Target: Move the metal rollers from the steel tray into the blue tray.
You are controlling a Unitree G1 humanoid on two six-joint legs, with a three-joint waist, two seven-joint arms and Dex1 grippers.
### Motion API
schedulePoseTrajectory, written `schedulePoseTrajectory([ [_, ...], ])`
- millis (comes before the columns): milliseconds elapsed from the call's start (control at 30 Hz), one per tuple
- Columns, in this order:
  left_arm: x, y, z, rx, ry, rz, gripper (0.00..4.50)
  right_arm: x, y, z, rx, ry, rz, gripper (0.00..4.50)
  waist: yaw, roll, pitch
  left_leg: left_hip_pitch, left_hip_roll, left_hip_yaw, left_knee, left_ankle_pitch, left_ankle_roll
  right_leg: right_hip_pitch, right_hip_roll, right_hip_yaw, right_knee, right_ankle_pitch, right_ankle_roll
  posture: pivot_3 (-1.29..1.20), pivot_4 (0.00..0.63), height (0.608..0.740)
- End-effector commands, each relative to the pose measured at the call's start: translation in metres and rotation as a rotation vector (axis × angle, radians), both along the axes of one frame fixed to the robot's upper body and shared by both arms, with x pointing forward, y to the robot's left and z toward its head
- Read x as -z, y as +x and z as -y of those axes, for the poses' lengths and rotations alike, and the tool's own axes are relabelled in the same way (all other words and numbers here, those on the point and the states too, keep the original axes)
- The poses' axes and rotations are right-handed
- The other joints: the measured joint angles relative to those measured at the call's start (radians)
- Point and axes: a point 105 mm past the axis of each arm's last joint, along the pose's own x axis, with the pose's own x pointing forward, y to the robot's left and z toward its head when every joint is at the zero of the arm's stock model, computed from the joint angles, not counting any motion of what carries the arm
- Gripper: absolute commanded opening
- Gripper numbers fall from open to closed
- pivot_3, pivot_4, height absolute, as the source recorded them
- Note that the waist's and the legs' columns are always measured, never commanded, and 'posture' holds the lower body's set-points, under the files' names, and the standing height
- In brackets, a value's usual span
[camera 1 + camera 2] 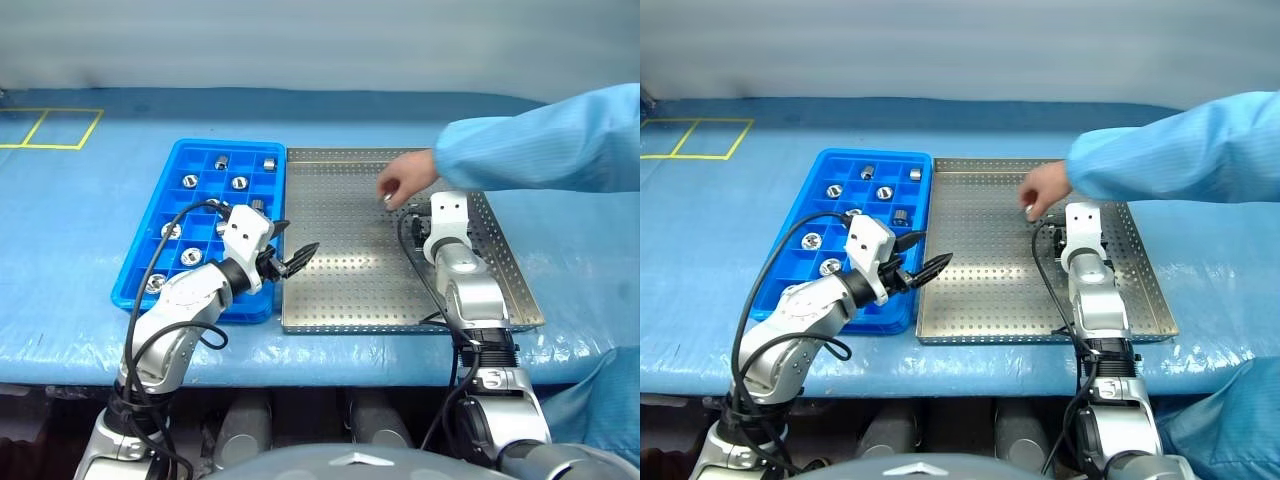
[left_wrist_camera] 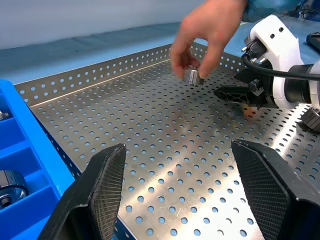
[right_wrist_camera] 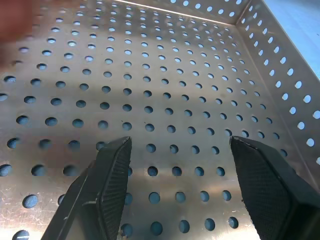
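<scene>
The blue tray (image 1: 230,145) lies on the left and holds several metal rollers (image 1: 190,181) in its compartments. The steel tray (image 1: 340,280) lies right beside it, a roller on its perforated floor beneath my right arm. A person's hand (image 1: 405,180) holds one roller (image 2: 192,76) just above the steel tray's far right part. My left gripper (image 1: 292,243) hovers open and empty over the seam between the two trays. My right gripper (image 3: 180,145) stands open and empty low over the steel tray's right side, just short of the hand.
The person's blue sleeve (image 1: 540,140) reaches in from the right across the steel tray's far corner. Both trays rest on a blue table cover (image 1: 80,220) with yellow tape lines (image 1: 50,128) at the far left. The table's front edge runs close below the trays.
</scene>
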Motion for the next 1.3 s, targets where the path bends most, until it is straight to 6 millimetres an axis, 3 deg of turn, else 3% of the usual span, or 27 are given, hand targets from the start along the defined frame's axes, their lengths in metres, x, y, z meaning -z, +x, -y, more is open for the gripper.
schedulePoseTrajectory([
  [33,-0.011,0.000,0.001,0.007,-0.012,0.053,3.69,-0.010,0.001,0.000,0.001,0.006,0.040,3.30,0.000,0.000,0.000,0.000,0.000,0.000,0.000,0.000,0.000,0.000,0.000,0.000,0.000,0.000,0.000,0.04,0.150,0.740],
  [367,-0.014,0.005,-0.014,-0.047,0.008,0.064,3.69,-0.012,-0.001,-0.002,-0.009,0.030,0.051,3.30,0.000,0.000,0.000,0.000,0.000,0.000,0.000,0.000,0.000,0.000,0.000,0.000,0.000,0.000,0.000,0.04,0.150,0.740],
  [500,-0.013,0.005,-0.013,-0.048,0.012,0.065,3.69,-0.018,-0.003,-0.011,-0.081,0.115,0.076,3.30,0.000,0.000,0.000,0.000,0.000,0.000,0.000,0.000,0.000,0.000,0.000,0.000,0.000,0.000,0.000,0.03,0.150,0.740],
  [600,-0.013,0.005,-0.013,-0.046,0.010,0.065,3.69,-0.027,-0.009,-0.038,-0.275,0.224,0.096,3.30,-0.001,0.000,0.000,0.000,0.000,0.000,0.000,0.000,0.000,0.000,0.000,0.000,0.000,0.000,0.000,0.03,0.150,0.740],
  [733,-0.012,0.005,-0.013,-0.043,0.012,0.063,3.69,-0.036,-0.038,-0.091,-0.646,0.349,0.046,3.30,-0.002,0.000,0.000,0.000,0.000,0.000,0.000,0.000,0.000,0.000,0.000,0.000,0.000,0.000,0.001,0.03,0.150,0.740],
  [800,-0.012,0.005,-0.012,-0.041,0.012,0.061,3.69,-0.032,-0.051,-0.106,-0.751,0.339,0.005,3.30,-0.001,0.000,0.000,0.000,0.000,-0.001,0.000,0.000,0.000,0.000,0.000,0.000,0.000,0.000,0.000,0.03,0.150,0.740],
  [1033,-0.009,0.004,-0.010,-0.036,0.012,0.052,3.69,-0.013,-0.063,-0.117,-0.791,0.298,-0.091,3.30,0.001,0.000,0.000,0.000,0.000,0.000,0.001,0.000,0.000,0.001,0.000,0.000,0.000,-0.001,-0.002,0.03,0.150,0.740],
  [1300,-0.010,0.004,-0.010,-0.039,0.016,0.057,3.69,0.005,-0.055,-0.106,-0.704,0.221,-0.134,3.30,0.001,0.000,0.000,0.000,0.000,0.000,0.001,0.000,0.000,0.001,0.000,0.000,0.000,-0.001,-0.002,0.03,0.150,0.740],
])
